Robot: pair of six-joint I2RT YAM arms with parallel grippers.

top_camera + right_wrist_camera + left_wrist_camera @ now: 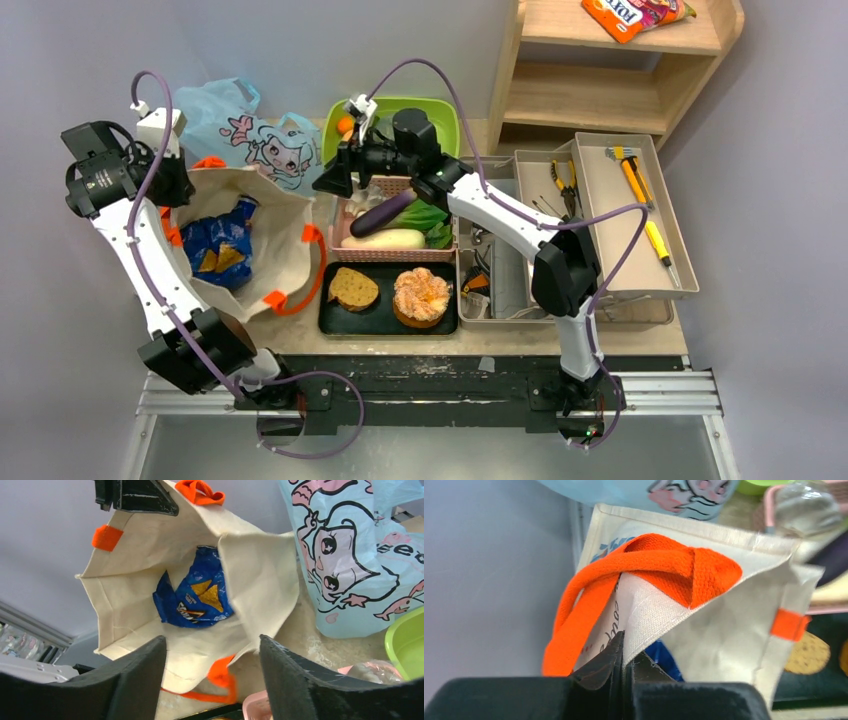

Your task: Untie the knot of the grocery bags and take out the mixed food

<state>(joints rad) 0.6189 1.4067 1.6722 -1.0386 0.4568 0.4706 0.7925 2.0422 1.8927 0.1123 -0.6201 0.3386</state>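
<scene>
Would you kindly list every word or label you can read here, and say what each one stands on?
"coup…": dark script on the canvas tote, cut off.
"eed": pink letters on the light-blue plastic bag, cut by the frame edge.
"ROX": roughly, white letters on the orange snack packet, only partly shown.
Blue snack pack: its logo is too blurred to read.

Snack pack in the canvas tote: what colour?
The snack pack is blue with yellow-orange chips pictured; right wrist view shows it best.
</scene>
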